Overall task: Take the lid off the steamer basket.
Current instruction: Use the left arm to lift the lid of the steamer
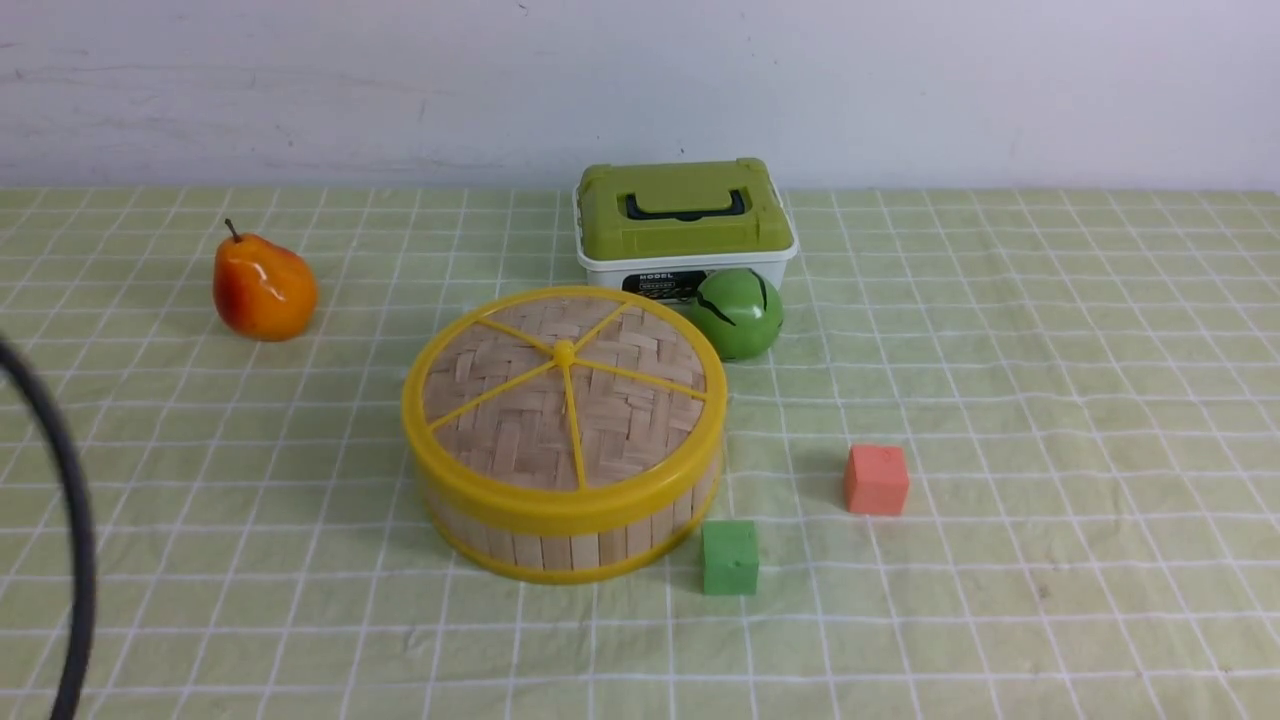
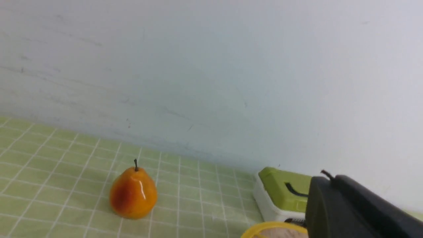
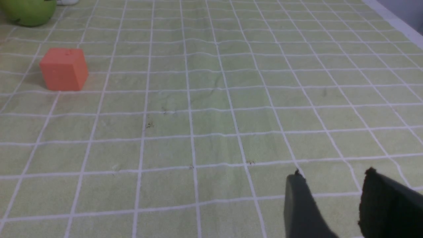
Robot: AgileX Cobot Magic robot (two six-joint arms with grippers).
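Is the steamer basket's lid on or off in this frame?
On. The lid sits flat and flush atop the steamer basket, its yellow rim capping the slat wall all around.

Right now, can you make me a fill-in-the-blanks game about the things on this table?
1. The lid sits ___ the steamer basket.
2. The lid has ___ yellow spokes.
3. The cube nearest the basket is coloured ___.
4. The orange fruit with a stem is a ___.

Missing words: on; five; green; pear.
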